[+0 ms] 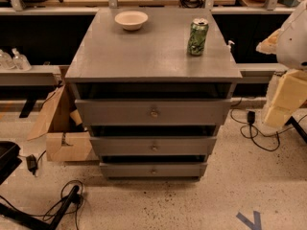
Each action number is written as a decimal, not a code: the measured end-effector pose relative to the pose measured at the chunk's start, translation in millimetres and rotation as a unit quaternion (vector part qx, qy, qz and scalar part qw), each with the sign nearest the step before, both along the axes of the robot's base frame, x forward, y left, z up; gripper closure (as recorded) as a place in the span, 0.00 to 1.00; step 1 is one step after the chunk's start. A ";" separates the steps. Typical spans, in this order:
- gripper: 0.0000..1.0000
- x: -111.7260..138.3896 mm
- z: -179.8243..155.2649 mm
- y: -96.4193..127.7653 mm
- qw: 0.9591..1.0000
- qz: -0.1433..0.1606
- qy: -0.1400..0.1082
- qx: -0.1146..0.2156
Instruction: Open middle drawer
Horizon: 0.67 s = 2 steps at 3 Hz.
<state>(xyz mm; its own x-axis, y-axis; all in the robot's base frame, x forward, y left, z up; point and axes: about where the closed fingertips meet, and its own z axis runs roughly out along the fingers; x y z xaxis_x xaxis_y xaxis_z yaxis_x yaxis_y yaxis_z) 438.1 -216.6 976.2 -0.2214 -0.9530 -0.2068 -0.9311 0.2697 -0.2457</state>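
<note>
My gripper (284, 102) hangs to the right of the worktop (144, 56), out past its right edge and above the level of its front right corner. It is over the floor and well apart from the cabinet, and it touches nothing that I can see. I cannot tell whether it is open or closed. Only pale yellowish blocks show under the white shell of my arm (295, 37).

The middle drawer (124, 146) sits below the front edge of the worktop, the second of three grey fronts stacked one under another. Its small round knob (154, 147) is at the centre of the front. A dark gap runs above the front and another beneath it. It stands in step with the top drawer (115, 112) above and the bottom drawer (129, 169) below, and it looks shut.

On the worktop a white bowl (131, 19) rests upright near the back edge, left of centre. A green can (197, 36) stands upright toward the front right corner, near the right edge and well apart from the bowl.

Down on the floor by the left edge, an open cardboard box (64, 145) leans close against the cabinet's side; I cannot tell if they touch. Black cables (64, 202) lie out from the front left corner, and more trail below my gripper. Two clear bottles (14, 60) stand on a low shelf far to the left. A blue tape mark (250, 220) lies on the floor out from the front right corner.
</note>
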 end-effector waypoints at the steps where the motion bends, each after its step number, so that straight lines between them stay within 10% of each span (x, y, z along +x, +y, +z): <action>1: 0.00 0.1 -1.4 -0.1 1.000 0.000 0.000 0.001; 2: 0.00 2.9 -35.2 -1.5 1.000 -0.012 -0.009 0.021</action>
